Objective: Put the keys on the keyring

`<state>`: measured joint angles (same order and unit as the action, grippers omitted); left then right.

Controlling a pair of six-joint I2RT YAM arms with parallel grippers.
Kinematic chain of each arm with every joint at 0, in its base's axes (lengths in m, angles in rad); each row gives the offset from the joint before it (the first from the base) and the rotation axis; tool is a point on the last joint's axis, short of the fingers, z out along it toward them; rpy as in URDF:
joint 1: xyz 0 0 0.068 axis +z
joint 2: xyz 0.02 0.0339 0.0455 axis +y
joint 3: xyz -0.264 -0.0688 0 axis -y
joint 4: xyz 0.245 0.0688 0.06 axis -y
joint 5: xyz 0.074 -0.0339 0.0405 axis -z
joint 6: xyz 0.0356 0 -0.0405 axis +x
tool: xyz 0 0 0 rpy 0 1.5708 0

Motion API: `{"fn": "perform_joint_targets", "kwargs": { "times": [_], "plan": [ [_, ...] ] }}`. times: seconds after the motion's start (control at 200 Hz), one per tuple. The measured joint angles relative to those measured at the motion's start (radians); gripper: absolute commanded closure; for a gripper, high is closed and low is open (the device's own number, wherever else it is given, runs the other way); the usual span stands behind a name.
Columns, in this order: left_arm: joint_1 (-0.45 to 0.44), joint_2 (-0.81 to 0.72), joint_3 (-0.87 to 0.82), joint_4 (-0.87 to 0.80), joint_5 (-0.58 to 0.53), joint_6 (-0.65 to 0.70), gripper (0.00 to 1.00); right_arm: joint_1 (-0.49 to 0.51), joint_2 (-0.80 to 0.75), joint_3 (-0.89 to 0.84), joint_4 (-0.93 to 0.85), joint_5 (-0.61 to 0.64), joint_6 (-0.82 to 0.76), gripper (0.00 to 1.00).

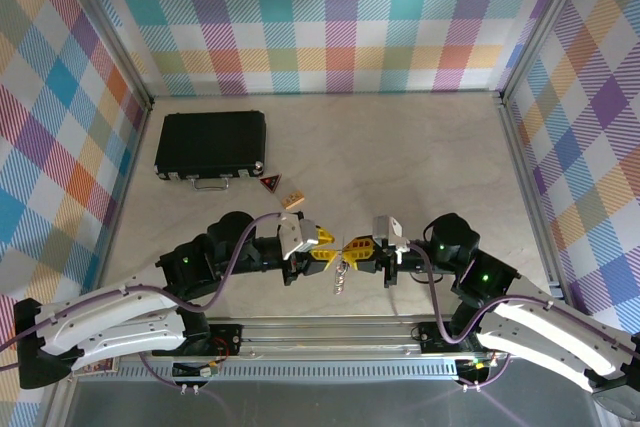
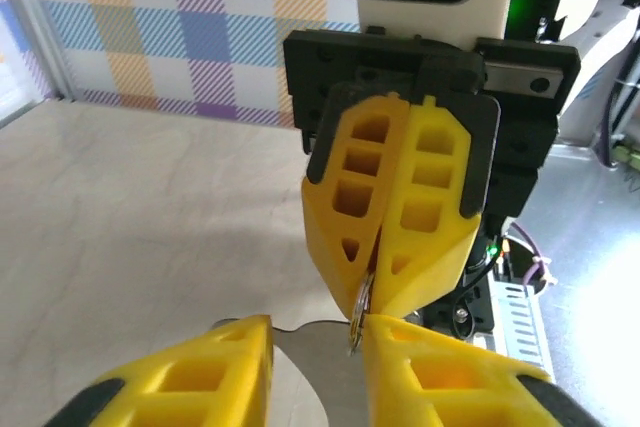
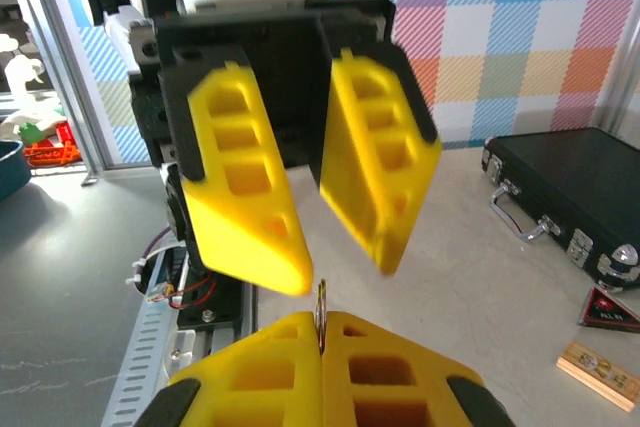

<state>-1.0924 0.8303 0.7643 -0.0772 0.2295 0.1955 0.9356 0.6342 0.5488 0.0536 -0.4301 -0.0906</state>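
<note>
Right hand [image 1: 354, 249] clamped on the thin wire loop [image 3: 322, 302] of the keys [image 1: 342, 277], which dangle beneath it above the tabletop [image 1: 400, 167]. Left hand [image 1: 326, 245] has its fingers apart, facing the right. Judged: light, stiff, slippery metal. Pinch a flat key head, not the wire.

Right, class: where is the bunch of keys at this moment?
In the top view the keys hang centre-front, between the left gripper and the right gripper, which is shut on them.

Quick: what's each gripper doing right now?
Left gripper: open.
Right gripper: shut on the keys, pinching their thin metal ring.
</note>
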Motion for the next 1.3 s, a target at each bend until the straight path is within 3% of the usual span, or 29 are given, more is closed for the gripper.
{"fn": "perform_joint_targets", "kwargs": {
  "times": [0.33,0.515,0.69,0.765,0.94,1.115,1.3],
  "plan": [
    [0.000,0.092,0.097,-0.194,-0.003,0.093,0.65,0.000,0.031,0.001,-0.028,0.003,-0.030,1.00],
    [0.000,0.097,0.097,-0.212,-0.003,0.110,0.79,0.005,0.061,0.010,-0.047,0.003,-0.045,1.00],
    [0.000,0.097,0.097,-0.222,-0.004,0.112,0.85,0.017,0.087,0.029,-0.067,0.022,-0.061,1.00],
    [0.000,0.097,0.097,-0.233,0.000,0.115,1.00,0.026,0.090,0.032,-0.075,0.034,-0.070,1.00],
    [0.000,0.095,0.096,-0.236,0.010,0.109,1.00,0.031,0.089,0.032,-0.079,0.036,-0.080,1.00],
    [0.000,0.048,0.061,-0.165,0.040,0.082,1.00,0.035,0.059,0.031,-0.054,0.010,-0.077,0.80],
    [0.000,-0.002,0.028,-0.042,0.092,0.027,1.00,0.037,0.001,0.019,-0.003,-0.016,-0.071,0.77]
  ]
}}
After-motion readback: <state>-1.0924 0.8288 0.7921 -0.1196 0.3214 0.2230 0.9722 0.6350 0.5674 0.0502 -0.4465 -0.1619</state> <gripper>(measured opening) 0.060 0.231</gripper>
